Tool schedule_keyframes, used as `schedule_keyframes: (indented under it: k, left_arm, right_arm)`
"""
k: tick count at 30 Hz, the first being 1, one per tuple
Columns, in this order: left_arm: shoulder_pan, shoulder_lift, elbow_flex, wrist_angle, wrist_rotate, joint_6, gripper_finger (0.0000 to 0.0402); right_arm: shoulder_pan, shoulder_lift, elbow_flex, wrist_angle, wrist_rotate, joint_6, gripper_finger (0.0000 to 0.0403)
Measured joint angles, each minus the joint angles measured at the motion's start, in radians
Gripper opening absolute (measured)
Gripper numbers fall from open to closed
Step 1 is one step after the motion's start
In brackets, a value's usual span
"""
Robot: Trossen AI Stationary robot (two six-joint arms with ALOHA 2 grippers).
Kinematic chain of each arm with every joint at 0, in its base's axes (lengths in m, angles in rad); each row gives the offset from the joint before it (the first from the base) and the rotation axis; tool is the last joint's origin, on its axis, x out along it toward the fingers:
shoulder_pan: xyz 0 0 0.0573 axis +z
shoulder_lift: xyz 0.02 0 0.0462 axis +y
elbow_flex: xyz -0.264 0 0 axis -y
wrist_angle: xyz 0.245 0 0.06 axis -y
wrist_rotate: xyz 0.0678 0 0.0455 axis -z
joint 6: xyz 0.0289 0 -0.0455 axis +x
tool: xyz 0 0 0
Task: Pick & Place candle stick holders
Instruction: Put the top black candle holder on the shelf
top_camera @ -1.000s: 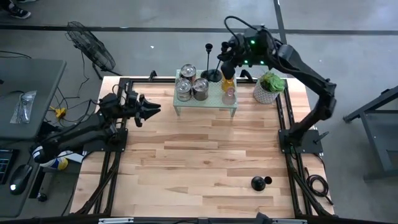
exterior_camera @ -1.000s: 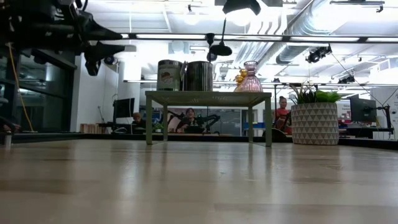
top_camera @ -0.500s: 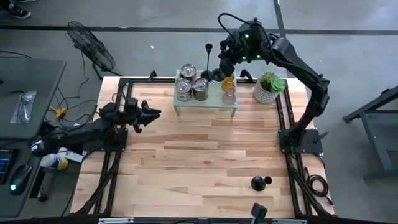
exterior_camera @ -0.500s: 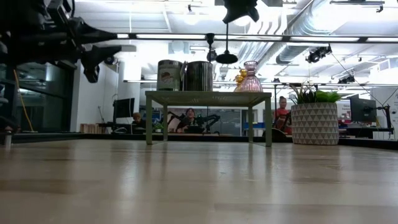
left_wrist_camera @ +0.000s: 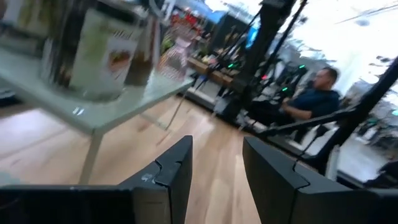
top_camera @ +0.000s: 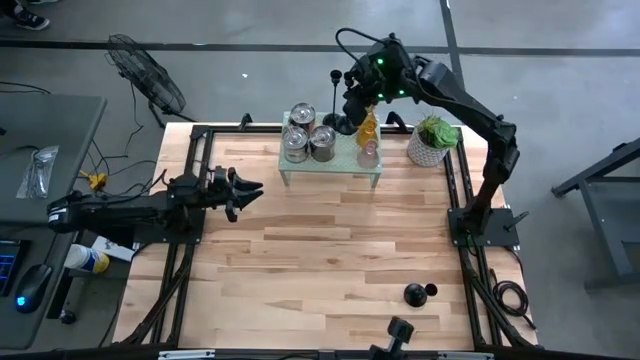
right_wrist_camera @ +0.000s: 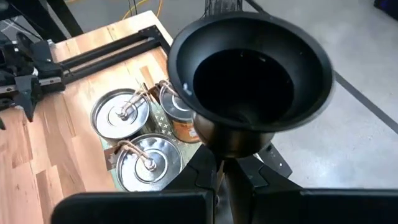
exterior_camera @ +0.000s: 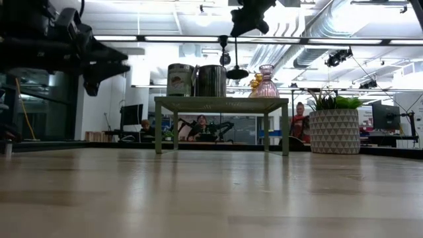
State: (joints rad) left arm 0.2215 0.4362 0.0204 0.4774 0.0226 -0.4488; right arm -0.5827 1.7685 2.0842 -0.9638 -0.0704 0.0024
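Observation:
My right gripper [top_camera: 352, 100] is shut on a black slim-stemmed candle stick holder [exterior_camera: 236, 53] above the far side of the pale green rack [top_camera: 330, 166]. A second black stick [top_camera: 336, 78] stands beside it, its foot on the rack. Three jars with silver metal lids [top_camera: 310, 135], an amber glass holder [top_camera: 368, 130] and a pink glass one [top_camera: 368, 152] stand on the rack. My left gripper [top_camera: 250, 187] is open and empty over the table's left part; it also shows in its wrist view [left_wrist_camera: 217, 174]. My right gripper pinches the stick's thin stem [right_wrist_camera: 232, 180] between its two fingers, just below the flared cup top [right_wrist_camera: 249, 81]. The fingers come from above, slanting down from the table's right. The stick hangs upright below them, its round base [exterior_camera: 236, 74] clear above the rack top.
A green plant in a white pot [top_camera: 432, 140] stands right of the rack. A black round thing [top_camera: 418, 293] lies near the table's near right corner. The wood between the rack and the near edge [top_camera: 320, 250] is free. People sit in the room beyond the table.
My right gripper has gone down and a little toward the table's left with the black stick, whose base has sunk closer to the rack while staying upright. My left gripper has gone down and slightly toward the near edge, still open.

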Motion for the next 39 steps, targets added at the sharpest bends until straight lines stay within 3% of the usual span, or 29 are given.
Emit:
schedule_keyframes:
  k: [6, 18, 22, 27, 30, 39]
  left_arm:
    - [-0.006, 0.0, 0.0, -0.081, 0.02, -0.008, 0.0138]
    - [-0.006, 0.0, 0.0, -0.078, 0.02, -0.008, 0.0138]
    - [-0.006, 0.0, 0.0, -0.047, 0.043, 0.121, 0.0138]
    - [-0.006, 0.0, 0.0, 0.036, 0.225, 0.38, 0.0138]
    - [-0.007, 0.0, 0.0, 0.039, 0.302, 0.418, 0.0138]
    - [-0.006, 0.0, -0.001, 0.02, 0.238, 0.392, 0.0138]
  right_arm:
    - [0.0, 0.021, 0.0, 0.0, 0.019, -0.003, 0.0004]
    - [0.007, 0.036, 0.0, 0.005, 0.046, -0.006, 0.0004]
    - [0.01, 0.036, -0.001, 0.006, 0.046, -0.006, 0.0004]
    - [0.015, 0.034, -0.032, 0.019, 0.054, -0.001, 0.0004]
    - [0.017, 0.034, -0.059, 0.039, 0.053, 0.004, 0.0004]
    - [0.02, 0.034, -0.072, 0.063, 0.08, 0.003, 0.0004]
